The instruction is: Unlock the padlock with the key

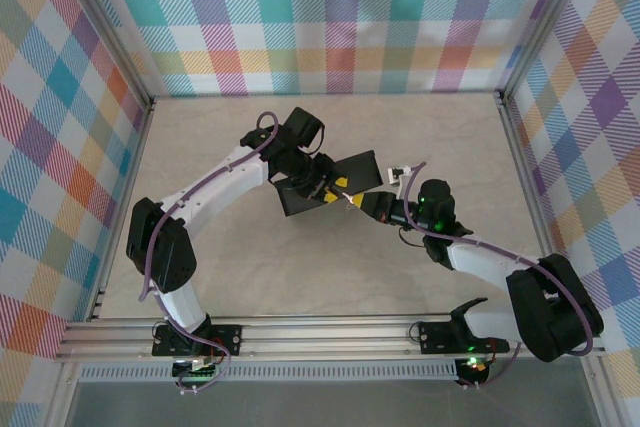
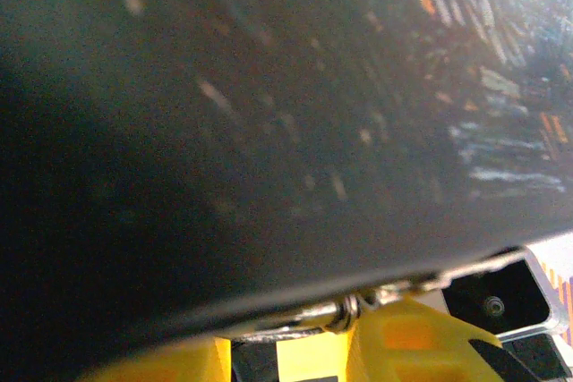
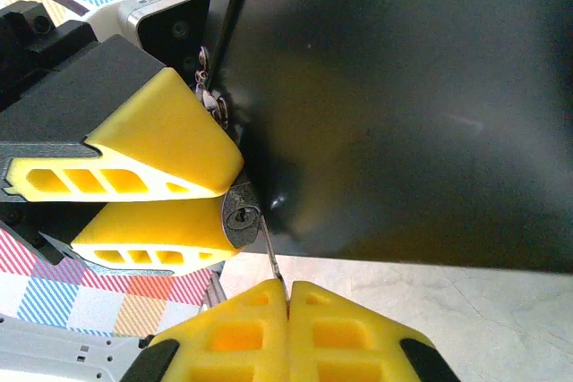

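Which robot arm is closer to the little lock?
Left. The left end effector pinches the padlock between its fingers. The right end effector is a short way off, shut on the key, whose tip reaches the padlock.

Even, bright light falls from above on the pale beige table (image 1: 330, 287), leaving only soft, short shadows under the arms. Seen close up from the left wrist, the dark flat-sided box (image 2: 269, 131) is dim, smeared and wholly out of focus, flecked with blurred reflections. From the right wrist the yellow right tool (image 3: 288, 297) looks sharp, and the box carries a faint sheen.
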{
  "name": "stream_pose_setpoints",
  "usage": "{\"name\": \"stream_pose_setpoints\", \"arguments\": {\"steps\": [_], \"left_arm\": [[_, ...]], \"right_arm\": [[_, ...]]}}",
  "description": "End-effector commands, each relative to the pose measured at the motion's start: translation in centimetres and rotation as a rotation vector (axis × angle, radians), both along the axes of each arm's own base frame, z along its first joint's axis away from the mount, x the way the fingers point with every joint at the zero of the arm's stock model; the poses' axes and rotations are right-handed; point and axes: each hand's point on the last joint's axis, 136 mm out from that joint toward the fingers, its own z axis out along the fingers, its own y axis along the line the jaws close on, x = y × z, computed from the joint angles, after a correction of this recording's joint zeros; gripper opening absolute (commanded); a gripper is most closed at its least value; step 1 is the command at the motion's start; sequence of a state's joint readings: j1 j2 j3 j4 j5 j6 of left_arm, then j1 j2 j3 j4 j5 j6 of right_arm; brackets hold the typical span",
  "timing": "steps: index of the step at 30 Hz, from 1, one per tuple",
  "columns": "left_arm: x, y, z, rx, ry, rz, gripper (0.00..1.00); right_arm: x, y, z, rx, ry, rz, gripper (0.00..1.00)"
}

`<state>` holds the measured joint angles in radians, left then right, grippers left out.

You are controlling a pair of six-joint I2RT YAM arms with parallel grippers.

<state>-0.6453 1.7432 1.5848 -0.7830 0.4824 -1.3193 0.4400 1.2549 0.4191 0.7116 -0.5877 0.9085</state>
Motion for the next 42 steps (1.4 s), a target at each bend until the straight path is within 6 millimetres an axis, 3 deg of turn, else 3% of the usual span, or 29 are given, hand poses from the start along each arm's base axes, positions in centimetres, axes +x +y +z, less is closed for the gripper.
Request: {"name": "stream_pose_setpoints", "arguments": {"steps": [1, 11, 28, 42], "left_arm": [[0.7, -0.8, 4.9, -0.11, -0.119, -0.028, 0.07], [0.6, -0.7, 4.9, -0.112, -0.12, -0.029, 0.07], [0.6, -0.2, 5.3, -0.111, -0.128, -0.023, 0.06], [0.7, -0.2, 5.7, -0.125, -0.137, -0.019, 0.06]], "right_arm": [[0.2, 0.4, 2.6, 0.033, -0.082, 0.013, 0.0], [0.2, 0.4, 3.5, 0.044, -0.101, 0.015, 0.0], [0.2, -0.3, 3.2, 0.003, -0.103, -0.014, 0.0], [1.1, 0.6, 3.0, 0.026, -0.081, 0.012, 0.0]]}}
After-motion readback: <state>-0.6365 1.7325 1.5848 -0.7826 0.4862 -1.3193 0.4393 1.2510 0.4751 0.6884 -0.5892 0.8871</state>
